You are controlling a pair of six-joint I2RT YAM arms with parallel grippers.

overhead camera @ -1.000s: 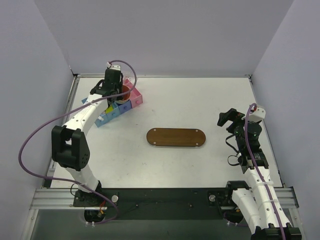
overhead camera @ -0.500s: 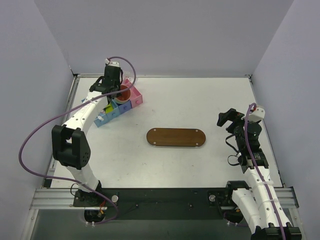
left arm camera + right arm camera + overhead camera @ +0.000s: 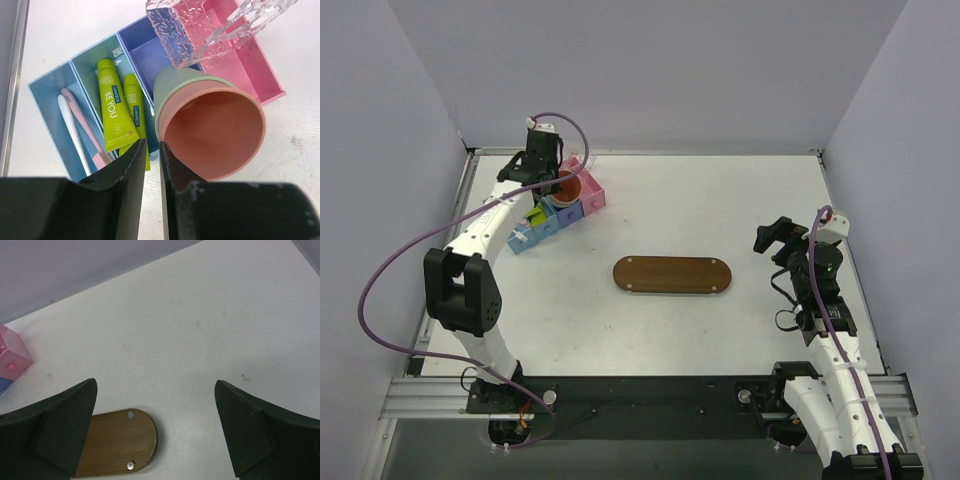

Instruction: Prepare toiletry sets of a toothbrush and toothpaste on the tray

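Observation:
Two yellow-green toothpaste tubes lie in the teal bin, the right one partly behind my finger. A white toothbrush and a pink one lie in the light blue bin. My left gripper hovers over the bins, jaws a narrow slit apart with mostly table showing between them. A salmon-pink cup nested in a green one sits just right of it. The brown tray lies bare mid-table. My right gripper is open to the right of the tray.
A row of box bins stands at the back left: light blue, teal, purple, pink. A clear textured box rests over the pink bin. The table's left edge rail runs close beside the bins.
My left wrist has shifted slightly toward the back wall over the bins and its jaws have narrowed. The right arm has not moved.

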